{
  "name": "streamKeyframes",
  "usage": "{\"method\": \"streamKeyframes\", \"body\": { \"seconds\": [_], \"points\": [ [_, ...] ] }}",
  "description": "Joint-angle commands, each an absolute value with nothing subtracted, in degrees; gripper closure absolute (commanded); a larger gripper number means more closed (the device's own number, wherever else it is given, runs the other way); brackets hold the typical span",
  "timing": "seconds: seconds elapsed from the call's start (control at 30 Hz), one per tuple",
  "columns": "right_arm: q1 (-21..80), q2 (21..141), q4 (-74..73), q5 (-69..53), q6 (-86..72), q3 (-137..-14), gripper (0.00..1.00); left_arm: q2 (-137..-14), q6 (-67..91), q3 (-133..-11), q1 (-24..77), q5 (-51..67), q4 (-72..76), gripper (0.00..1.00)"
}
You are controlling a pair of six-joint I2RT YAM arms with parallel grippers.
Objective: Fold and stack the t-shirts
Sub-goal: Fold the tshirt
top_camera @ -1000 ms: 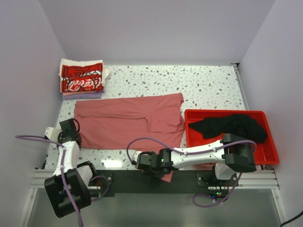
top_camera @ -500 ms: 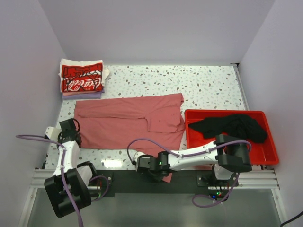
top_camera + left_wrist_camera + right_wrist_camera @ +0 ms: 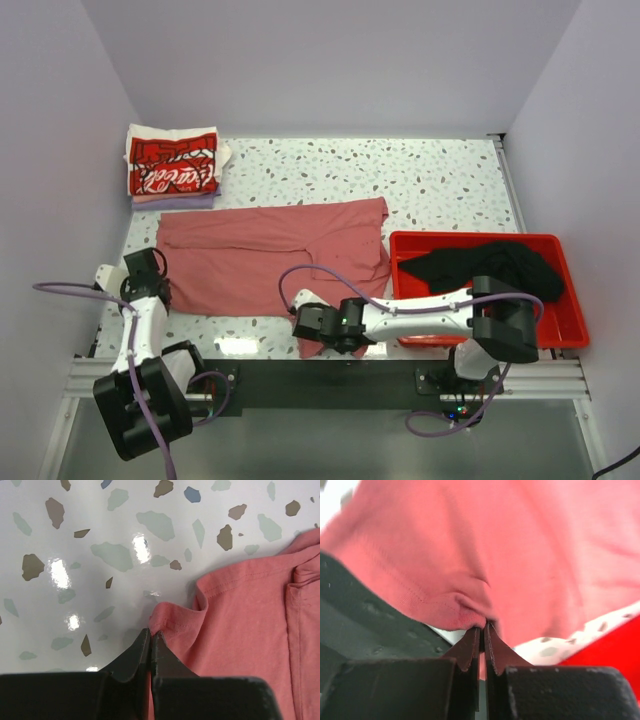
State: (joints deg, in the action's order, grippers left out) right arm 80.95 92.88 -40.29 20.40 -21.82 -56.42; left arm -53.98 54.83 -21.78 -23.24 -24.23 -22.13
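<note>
1. Overhead, the dusty-red t-shirt (image 3: pixel 270 255) lies spread flat across the middle of the speckled table (image 3: pixel 440 180). Its long axis runs 9 to 3 o'clock, and a flap is doubled over near its 3 o'clock end.
2. Left wrist view: the left gripper (image 3: pixel 151 634) has its jaws together, pinching the stitched hem at a corner of the shirt. The cloth puckers up at the tips. Bare table fills 9 to 12 o'clock of the tips, and shirt fills 1 to 5 o'clock.
3. The top view adds only the place, the shirt's 8 o'clock corner. The wrist body hides the fingers there.
4. Right wrist view: the right gripper (image 3: pixel 482 629) has its jaws pressed tight, with a pinch of the same shirt's hem caught between them and cloth bunched just above. A dark rail shows at 8 o'clock and a sliver of red plastic at 4 o'clock.
5. The top view puts that grip at the table's 6 o'clock edge, on the shirt's near corner. The clamp itself cannot be read from above.
6. Top view only: a folded stack (image 3: pixel 172 195) sits in the 10 o'clock corner, well apart from both grippers. The white Coca-Cola shirt (image 3: pixel 172 160) is on top, with pink and lavender layers under it.
7. Top view only: the black t-shirt (image 3: pixel 495 268) lies crumpled inside the red plastic bin (image 3: pixel 572 325) at 4 o'clock. The right arm crosses over the bin's near rim.
</note>
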Motion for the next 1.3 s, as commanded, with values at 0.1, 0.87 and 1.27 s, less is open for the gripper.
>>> {"method": "streamKeyframes", "body": {
  "seconds": [0.1, 0.87, 1.27],
  "points": [
    [73.6, 87.2, -44.0, 25.1, -18.6, -63.8, 1.0, -55.1, 53.9, -26.3, -23.7, -23.5, -22.4, 1.0],
    [51.2, 96.5, -47.1, 27.0, -3.5, -83.9, 1.0, -66.1, 51.6, -35.7, -23.6, -17.1, -18.2, 1.0],
    [45.7, 104.0, -48.4, 25.1, 2.5, -92.9, 1.0, -69.6, 51.9, -38.5, -22.3, -17.7, -15.3, 1.0]
  ]
}}
